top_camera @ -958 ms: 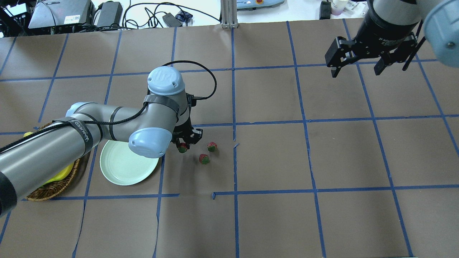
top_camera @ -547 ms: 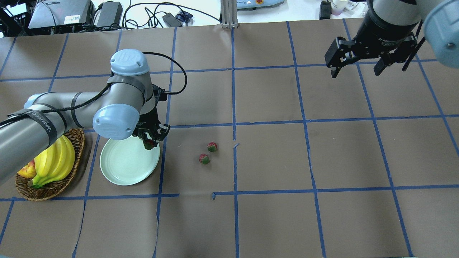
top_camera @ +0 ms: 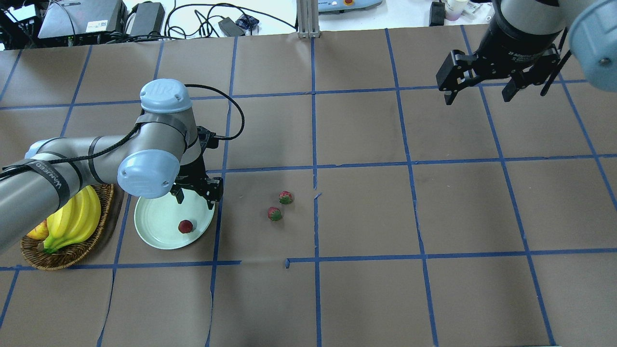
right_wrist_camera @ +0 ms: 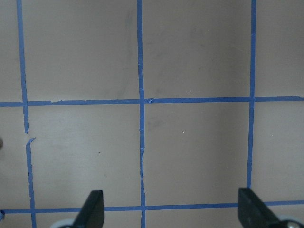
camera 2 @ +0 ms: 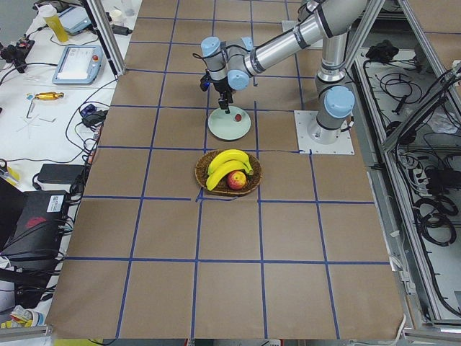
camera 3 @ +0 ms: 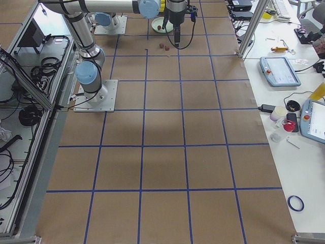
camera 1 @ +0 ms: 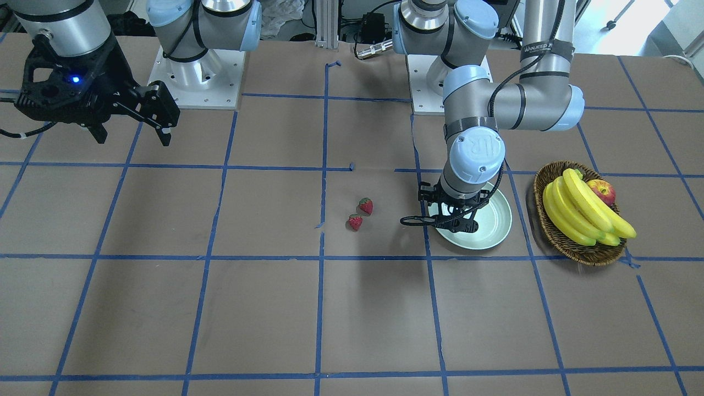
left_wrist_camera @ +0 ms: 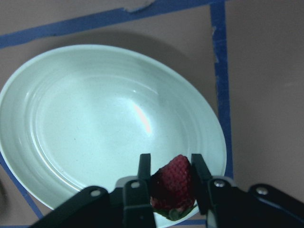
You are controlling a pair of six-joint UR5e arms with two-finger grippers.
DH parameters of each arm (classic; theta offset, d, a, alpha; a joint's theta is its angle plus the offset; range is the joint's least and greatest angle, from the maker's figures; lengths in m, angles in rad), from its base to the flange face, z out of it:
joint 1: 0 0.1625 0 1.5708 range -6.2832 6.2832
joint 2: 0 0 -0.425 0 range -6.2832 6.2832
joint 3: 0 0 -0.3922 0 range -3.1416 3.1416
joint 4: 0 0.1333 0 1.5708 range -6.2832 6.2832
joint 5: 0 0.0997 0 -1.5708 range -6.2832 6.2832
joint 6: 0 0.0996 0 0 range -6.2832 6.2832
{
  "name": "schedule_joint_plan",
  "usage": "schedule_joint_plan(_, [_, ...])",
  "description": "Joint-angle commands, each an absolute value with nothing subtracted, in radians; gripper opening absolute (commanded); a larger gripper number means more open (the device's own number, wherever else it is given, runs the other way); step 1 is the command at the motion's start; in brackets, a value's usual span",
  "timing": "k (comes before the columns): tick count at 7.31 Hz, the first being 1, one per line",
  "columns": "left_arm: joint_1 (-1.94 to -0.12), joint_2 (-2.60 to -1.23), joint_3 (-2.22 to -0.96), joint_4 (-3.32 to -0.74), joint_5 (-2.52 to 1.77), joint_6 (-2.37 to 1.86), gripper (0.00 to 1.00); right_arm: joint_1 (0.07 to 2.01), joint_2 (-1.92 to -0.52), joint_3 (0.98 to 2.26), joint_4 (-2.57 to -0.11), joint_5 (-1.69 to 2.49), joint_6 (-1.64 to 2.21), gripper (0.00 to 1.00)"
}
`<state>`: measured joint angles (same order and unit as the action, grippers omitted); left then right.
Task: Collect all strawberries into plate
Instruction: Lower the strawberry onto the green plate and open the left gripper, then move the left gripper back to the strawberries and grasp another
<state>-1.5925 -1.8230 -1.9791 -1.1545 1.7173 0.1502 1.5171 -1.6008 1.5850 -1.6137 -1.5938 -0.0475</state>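
Basket (top_camera: 62,260) beside plate (top_camera: 159,226) | left fingers (left_wrist_camera: 200,178) spread, empty, strawberry (top_camera: 185,226) lies on plate | right fingers (right_wrist_camera: 92,211) spread, empty

Brown table (top_camera: 434,289) with blue tape grid (top_camera: 314,135) — pale plate (top_camera: 159,226); wicker basket (top_camera: 62,262) beside it; two strawberries (top_camera: 274,213) nearby

The pale-blue joint cap (top_camera: 161,89) on the left arm (top_camera: 72,164) bears the raised letters "UR" — also legible in the front-facing view. A black strap (top_camera: 50,174) round that arm reads "WANJEED" in white. White print on the right gripper (top_camera: 478,94) body — too small to read.
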Motion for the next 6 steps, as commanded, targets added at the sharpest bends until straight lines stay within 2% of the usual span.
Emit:
schedule_joint_plan(1, [-1.690, -1.818, -1.971, -1.102, 1.674, 0.045, 1.00, 1.517, -1.601, 1.588, -1.614, -1.594, -0.048, 1.00])
schedule_joint_plan(4, [-1.859, -1.874, -1.976, -0.929, 1.574, -0.165, 1.00, 1.517, -1.603, 1.589, -1.614, -1.594, -0.046, 1.00])
schedule_joint_plan(5, [-1.883, -1.899, -1.976, -0.893, 1.550, -0.210, 0.93, 1.517, -1.601, 1.588, -1.614, -1.594, -0.046, 1.00])
schedule_joint_plan(6, [-1.887, -1.916, -1.983, -0.893, 1.560, -0.201, 0.91, 1.517, -1.603, 1.588, -1.614, -1.594, -0.046, 1.00])
